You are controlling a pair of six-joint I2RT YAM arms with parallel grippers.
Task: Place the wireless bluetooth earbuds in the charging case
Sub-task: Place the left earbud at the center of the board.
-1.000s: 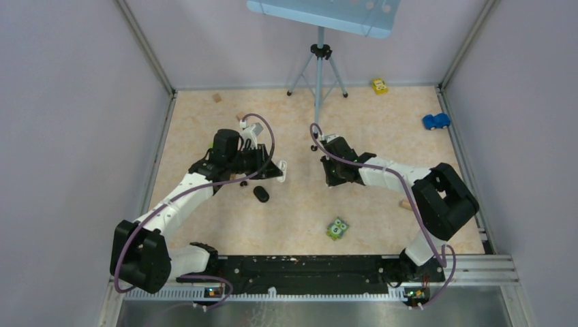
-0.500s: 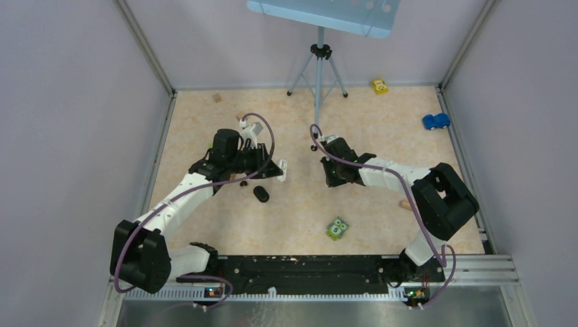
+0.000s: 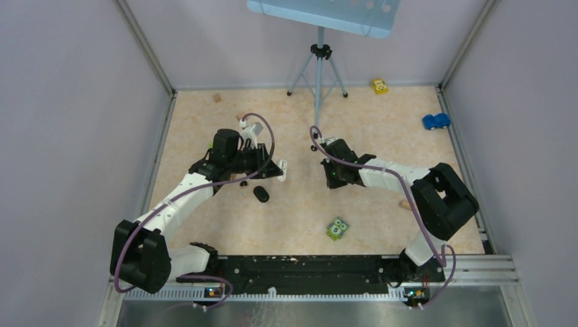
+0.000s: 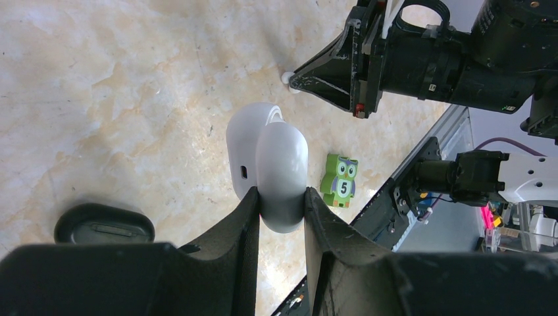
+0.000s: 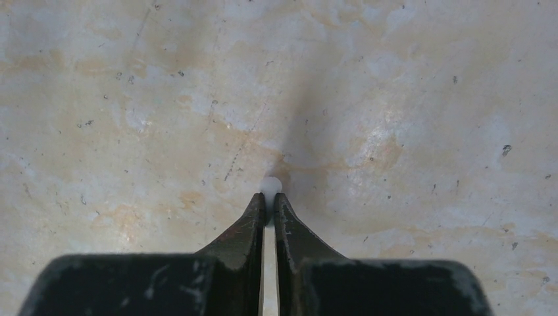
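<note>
Over the last second our right claw has drawn its fingers together from a narrow gap, and they now pinch the white earbud at their very tips, with only a sliver of the bud showing beyond them. The bud appears to sit at the surface of the bench; we cannot tell whether it has lifted clear. The arm itself has barely shifted in the overhead view. Our left claw has not changed: it is clamped on the white charging case, holding it above the bench a little to the left of the right claw, and the case looks hinged open, though its wells are hidden from us here. The black case lies on the bench near the left claw, and the green owl block stands well apart nearer the arm bases. We judge that the pick of this bud has just been made. What remains is to raise it, carry it across to the held case, and seat it, and so slight a tip grip could let the bud twist or slip.
</note>
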